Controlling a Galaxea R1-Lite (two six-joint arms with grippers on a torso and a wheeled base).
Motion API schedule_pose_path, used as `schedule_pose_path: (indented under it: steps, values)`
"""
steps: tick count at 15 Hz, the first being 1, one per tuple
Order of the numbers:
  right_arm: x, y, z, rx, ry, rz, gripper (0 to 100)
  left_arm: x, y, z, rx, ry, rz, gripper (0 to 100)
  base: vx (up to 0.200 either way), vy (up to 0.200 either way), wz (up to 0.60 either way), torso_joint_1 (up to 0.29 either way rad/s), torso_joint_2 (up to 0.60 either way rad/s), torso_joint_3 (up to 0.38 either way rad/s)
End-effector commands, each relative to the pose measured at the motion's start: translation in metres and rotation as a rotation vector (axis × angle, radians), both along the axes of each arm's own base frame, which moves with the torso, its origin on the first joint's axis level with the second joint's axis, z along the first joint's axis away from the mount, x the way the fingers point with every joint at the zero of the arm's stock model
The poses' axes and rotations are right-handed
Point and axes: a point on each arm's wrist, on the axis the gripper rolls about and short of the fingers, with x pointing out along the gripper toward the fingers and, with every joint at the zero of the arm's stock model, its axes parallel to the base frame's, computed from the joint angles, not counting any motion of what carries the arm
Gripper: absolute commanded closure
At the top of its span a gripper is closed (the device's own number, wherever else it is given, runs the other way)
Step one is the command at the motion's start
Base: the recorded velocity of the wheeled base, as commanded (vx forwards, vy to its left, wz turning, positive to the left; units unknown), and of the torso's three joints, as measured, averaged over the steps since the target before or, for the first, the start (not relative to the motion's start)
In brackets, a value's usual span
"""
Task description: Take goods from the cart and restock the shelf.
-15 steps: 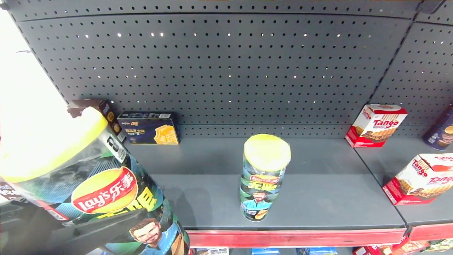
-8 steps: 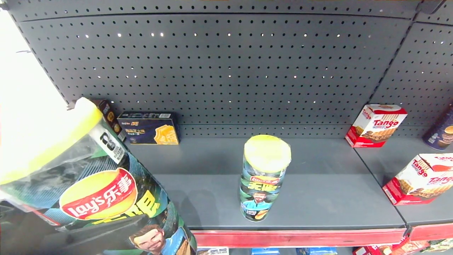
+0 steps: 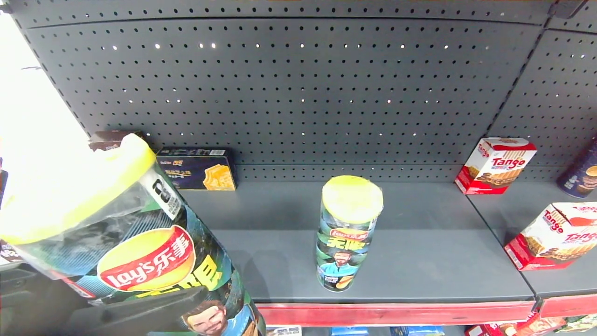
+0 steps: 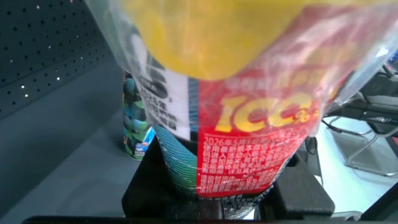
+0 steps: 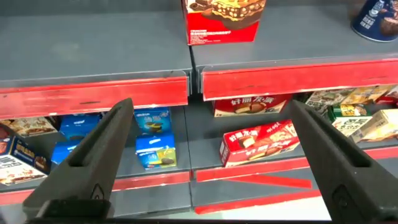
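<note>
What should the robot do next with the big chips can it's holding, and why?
Probably carry the held chips can forward and rightward, over the bare shelf left of the standing chips can. The left gripper holds it tilted, seemingly short of the shelf's front edge, so it needs to get above the board before being set down.

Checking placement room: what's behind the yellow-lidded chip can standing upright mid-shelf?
Behind the standing yellow-lidded chip can: bare grey shelf deck, then the perforated grey back panel. Dark blue box sits back-left, not behind it. The strip right behind the can's body is covered.
</note>
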Motion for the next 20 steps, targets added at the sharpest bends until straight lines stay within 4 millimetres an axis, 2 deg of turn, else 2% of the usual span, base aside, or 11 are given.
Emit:
schedule_pose_path:
  steps: [1, 6, 9, 15, 16, 19, 20]
  values:
    - [0.000, 0.000, 0.000, 0.000, 0.006, 0.000, 0, 0.005, -0.003, -0.003, 0.010, 0.017, -0.001, 100, 0.000, 0.000, 0.00, 0.000, 0.00, 0.000]
    - [0.001, 0.000, 0.000, 0.000, 0.007, 0.000, 0, 0.026, 0.003, -0.007, 0.039, 0.030, 0.092, 100, 0.000, 0.000, 0.00, 0.000, 0.00, 0.000]
    - [0.001, 0.000, 0.000, 0.000, 0.007, 0.000, 0, 0.037, 0.002, -0.002, 0.043, -0.002, 0.160, 100, 0.000, 0.000, 0.00, 0.000, 0.00, 0.000]
    - [0.001, 0.000, 0.000, 0.000, 0.007, 0.000, 0, 0.074, -0.013, 0.018, 0.028, -0.036, 0.156, 100, 0.000, 0.000, 0.00, 0.000, 0.00, 0.000]
    - [0.000, 0.000, 0.000, 0.000, 0.006, 0.000, 0, 0.093, -0.014, 0.014, 0.059, -0.071, 0.184, 100, 0.000, 0.000, 0.00, 0.000, 0.00, 0.000]
    - [0.000, 0.000, 0.000, 0.000, 0.006, 0.000, 0, 0.116, -0.014, 0.007, 0.104, -0.097, 0.207, 100, 0.000, 0.000, 0.00, 0.000, 0.00, 0.000]
    - [0.000, 0.000, 0.000, 0.000, 0.006, 0.000, 0, 0.121, -0.016, 0.011, 0.099, -0.104, 0.207, 100, 0.000, 0.000, 0.00, 0.000, 0.00, 0.000]
